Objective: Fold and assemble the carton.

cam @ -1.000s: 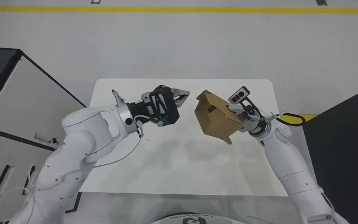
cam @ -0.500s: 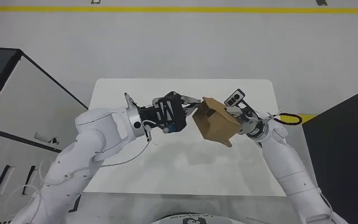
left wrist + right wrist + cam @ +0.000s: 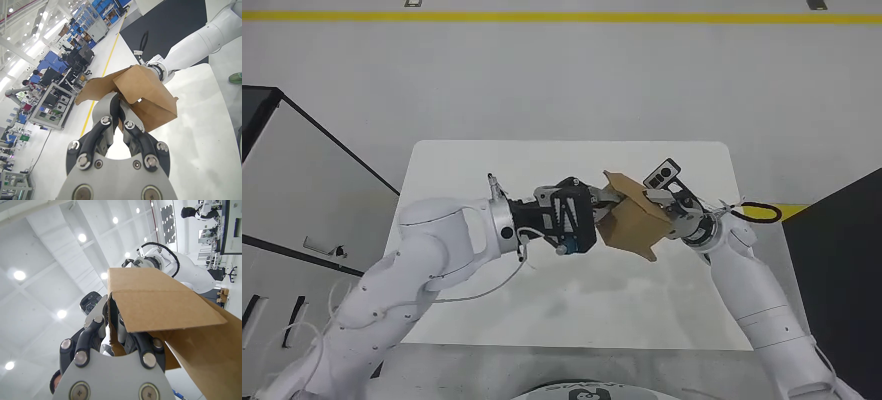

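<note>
The step in hand appears to be the folding of an end flap, with the carton (image 3: 630, 222) held up between the two arms above the table (image 3: 492, 170). The right gripper (image 3: 113, 321) has its fingers clamped on one wall of the carton at the end nearest it, the cardboard edge pinched between them, so the box juts forward from its fingertips toward the other arm. The left gripper (image 3: 117, 106) meets the far, open end. Its fingers are drawn nearly together on a thin cardboard edge just ahead of its palm, which looks like a pinch on a short inner flap. A loose flap (image 3: 94, 89) stands out wide beyond and to one side of those fingertips, not yet folded in. The carton is squared up into a tube but this end is unclosed, so the task looks to be roughly midway. The next move probably calls for the left gripper to bend the held flap inward across the opening while the right gripper holds the box firm against the push. The crease should turn without crushing the wall or twisting the carton out of the right fingers' narrow hold.
</note>
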`<state>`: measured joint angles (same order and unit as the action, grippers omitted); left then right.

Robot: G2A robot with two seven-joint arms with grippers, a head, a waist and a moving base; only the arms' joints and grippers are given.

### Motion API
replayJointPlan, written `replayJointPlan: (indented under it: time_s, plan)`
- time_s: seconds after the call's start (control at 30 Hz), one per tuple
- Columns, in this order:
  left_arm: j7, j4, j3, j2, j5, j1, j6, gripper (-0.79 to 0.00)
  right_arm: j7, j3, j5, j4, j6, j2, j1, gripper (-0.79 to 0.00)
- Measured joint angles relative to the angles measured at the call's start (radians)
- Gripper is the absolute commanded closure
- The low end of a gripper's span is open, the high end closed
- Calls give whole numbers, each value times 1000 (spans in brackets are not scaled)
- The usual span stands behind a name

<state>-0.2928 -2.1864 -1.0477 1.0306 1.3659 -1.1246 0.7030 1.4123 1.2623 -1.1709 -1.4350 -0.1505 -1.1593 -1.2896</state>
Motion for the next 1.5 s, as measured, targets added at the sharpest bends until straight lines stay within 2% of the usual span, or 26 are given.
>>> replayJointPlan:
  time_s: [0.37, 0.7, 1.03, 1.33, 1.5]
  plan:
    - [-19, -9, -26, 0, -16, -3, -4, 0, -1, 4, 18, -3, 23, 0, -2, 0]
    - [-13, 7, 4, 6, -19, 4, 4, 0, 10, 4, 16, -7, 37, -2, -4, 0]
    - [-15, 0, -23, 5, -26, 4, 3, 0, 3, 10, 22, -2, 53, -3, -4, 0]
    - [-1, 23, -6, 9, -20, 2, 5, 0, 3, 8, 24, 1, 52, -5, 1, 0]
    - [-2, 14, -31, 8, -20, 2, -6, 0, -11, 15, 21, 14, 55, -5, 3, 0]
